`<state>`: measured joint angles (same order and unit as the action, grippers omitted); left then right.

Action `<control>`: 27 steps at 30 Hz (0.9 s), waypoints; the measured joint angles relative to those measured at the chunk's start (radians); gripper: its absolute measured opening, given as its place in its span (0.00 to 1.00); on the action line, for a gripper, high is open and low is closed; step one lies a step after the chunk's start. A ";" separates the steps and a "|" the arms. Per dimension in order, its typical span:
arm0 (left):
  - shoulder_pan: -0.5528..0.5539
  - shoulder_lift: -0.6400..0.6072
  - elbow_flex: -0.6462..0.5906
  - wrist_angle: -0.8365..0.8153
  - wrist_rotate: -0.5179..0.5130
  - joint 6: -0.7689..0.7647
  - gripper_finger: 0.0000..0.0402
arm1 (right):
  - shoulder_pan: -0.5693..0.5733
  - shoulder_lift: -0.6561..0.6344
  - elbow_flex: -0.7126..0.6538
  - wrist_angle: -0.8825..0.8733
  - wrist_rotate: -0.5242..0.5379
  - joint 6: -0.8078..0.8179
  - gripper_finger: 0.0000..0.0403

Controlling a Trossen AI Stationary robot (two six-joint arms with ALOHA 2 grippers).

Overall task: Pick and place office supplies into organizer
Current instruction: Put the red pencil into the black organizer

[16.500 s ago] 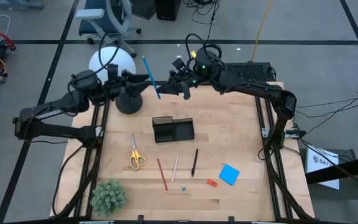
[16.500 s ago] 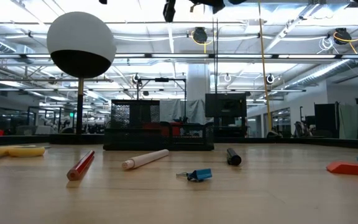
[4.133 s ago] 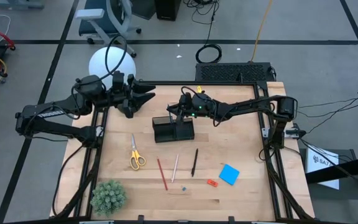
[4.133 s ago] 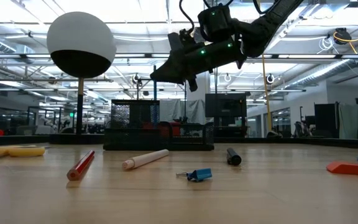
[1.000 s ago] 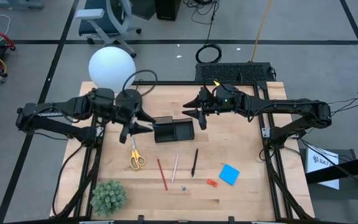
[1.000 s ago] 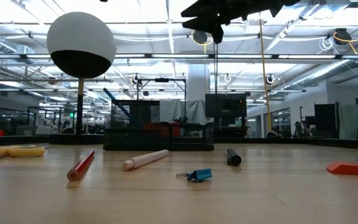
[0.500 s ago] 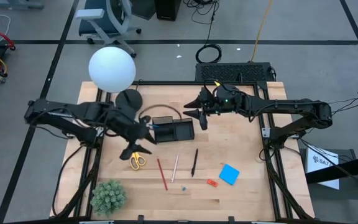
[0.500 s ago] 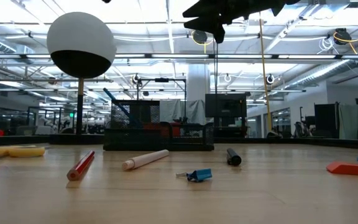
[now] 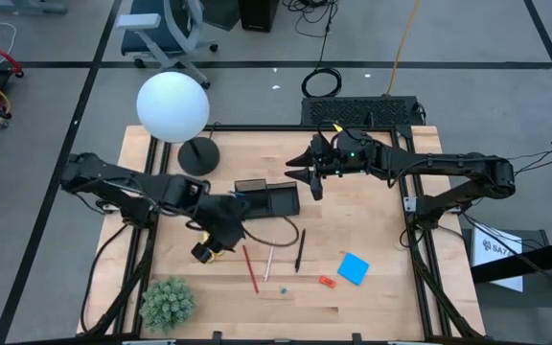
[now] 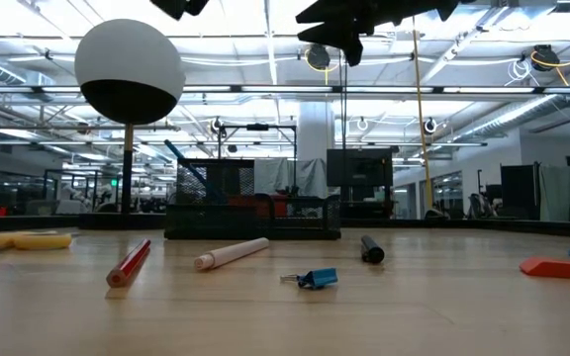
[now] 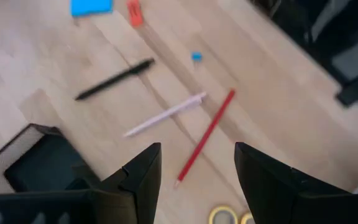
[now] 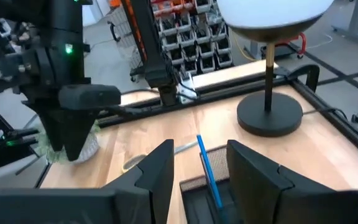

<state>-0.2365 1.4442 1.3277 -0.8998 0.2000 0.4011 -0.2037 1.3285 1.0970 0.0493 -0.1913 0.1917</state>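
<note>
looking from above, the left gripper (image 9: 226,233) is seen over the scissors (image 9: 203,252), nearer than the right gripper (image 9: 307,178) by the organizer (image 9: 281,200). in the left wrist view, jaws are apart; the red pencil (image 11: 205,137) lies lengthwise ahead.

We are seeing a white globe lamp (image 9: 172,105) standing on its round black base (image 9: 198,155) at the wooden worktop's (image 9: 372,230) far left corner, and a green plant (image 9: 167,303) sitting at the near left corner.
</note>
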 joint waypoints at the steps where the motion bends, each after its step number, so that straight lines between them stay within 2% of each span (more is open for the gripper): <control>1: -0.007 0.013 0.000 -0.012 -0.007 0.012 0.49 | 0.000 -0.004 0.000 0.002 0.001 -0.004 0.35; 16: -0.060 0.190 0.000 -0.008 -0.044 0.175 0.49 | 0.000 -0.058 0.000 -0.049 0.005 -0.013 0.35; 22: -0.044 0.216 0.000 0.055 -0.046 0.227 0.49 | 0.003 -0.057 0.000 -0.049 0.004 0.010 0.35; 27: -0.045 0.255 -0.001 0.045 -0.047 0.234 0.49 | 0.005 -0.057 0.000 -0.050 0.003 0.006 0.35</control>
<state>-0.2817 1.6990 1.3266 -0.8551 0.1530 0.6355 -0.1986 1.2713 1.0973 -0.0010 -0.1883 0.1982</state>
